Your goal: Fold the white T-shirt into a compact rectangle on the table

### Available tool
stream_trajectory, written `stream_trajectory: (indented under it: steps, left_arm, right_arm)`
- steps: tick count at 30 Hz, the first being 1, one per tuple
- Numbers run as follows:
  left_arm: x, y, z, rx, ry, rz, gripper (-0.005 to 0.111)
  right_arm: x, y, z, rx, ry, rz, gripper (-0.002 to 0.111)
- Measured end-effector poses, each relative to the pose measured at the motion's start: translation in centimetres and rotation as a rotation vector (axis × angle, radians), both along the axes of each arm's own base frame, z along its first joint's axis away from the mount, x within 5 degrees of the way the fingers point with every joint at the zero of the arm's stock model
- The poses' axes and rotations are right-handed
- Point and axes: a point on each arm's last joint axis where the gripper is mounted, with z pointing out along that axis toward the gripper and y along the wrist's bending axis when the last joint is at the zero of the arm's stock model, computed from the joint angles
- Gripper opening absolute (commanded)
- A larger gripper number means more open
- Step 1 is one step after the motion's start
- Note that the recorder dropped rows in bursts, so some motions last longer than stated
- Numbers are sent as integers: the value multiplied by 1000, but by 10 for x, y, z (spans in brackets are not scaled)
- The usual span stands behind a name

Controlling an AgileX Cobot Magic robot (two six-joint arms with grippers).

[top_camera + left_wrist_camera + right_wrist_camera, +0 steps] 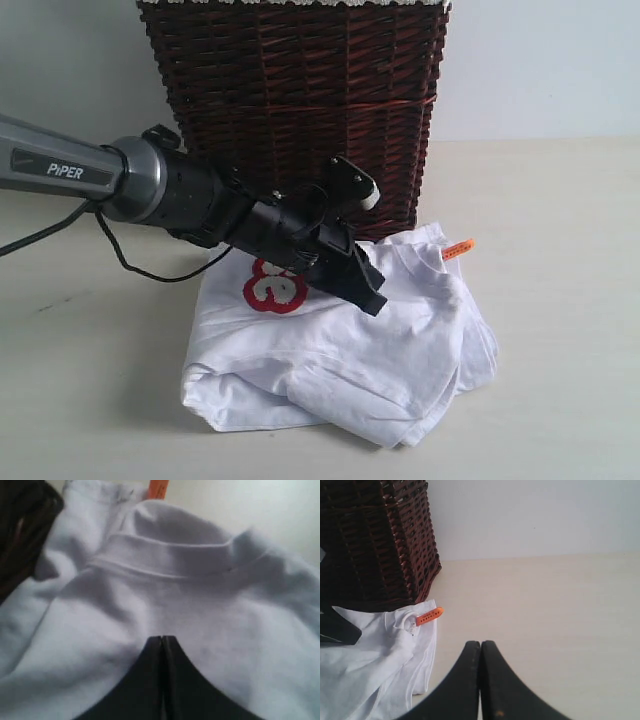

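The white T-shirt lies crumpled in a heap on the table, at 6 o'clock of the wicker basket and touching its base. Its orange tag pokes out at the heap's 2 o'clock corner and the red lettering shows at 10 o'clock. The left gripper, reaching in from 9 o'clock, hangs over the middle of the heap near the collar, its jaws pressed together with no cloth visible between them. The right gripper is likewise closed, over bare table at the shirt's 3 o'clock side. The likely trouble is the bunched layers: a pinch here may catch several folds at once, so the shirt lifts as a lump and does not spread. Closed jaws would only push the fabric. A pull toward 12 o'clock could drag cloth against the basket and snag it.
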Motion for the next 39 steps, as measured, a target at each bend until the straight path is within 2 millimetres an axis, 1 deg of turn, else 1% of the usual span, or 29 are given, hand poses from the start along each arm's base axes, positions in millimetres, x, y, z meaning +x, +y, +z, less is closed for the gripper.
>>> stream_trajectory:
  steps: [3,6,9,20,28,32,36,39]
  left_arm:
    - [3,9,-5,54,34,24,0]
    - [6,19,-12,128,27,-4,0]
    - [8,26,-15,167,27,-35,0]
    - [13,42,-14,210,31,-75,0]
    - [6,66,-20,209,124,-34,0]
    - [2,76,-17,205,150,-17,0]
    - [1,84,-8,195,161,4,0]
    - [1,89,6,178,145,17,0]
  right_arm:
    - [0,0,0,0,0,0,0]
    - [0,0,0,0,0,0,0]
    - [0,0,0,0,0,0,0]
    - [0,0,0,0,0,0,0]
    - [0,0,0,0,0,0,0]
    - [0,0,0,0,0,0,0]
    - [0,0,0,0,0,0,0]
    - [0,0,0,0,0,0,0]
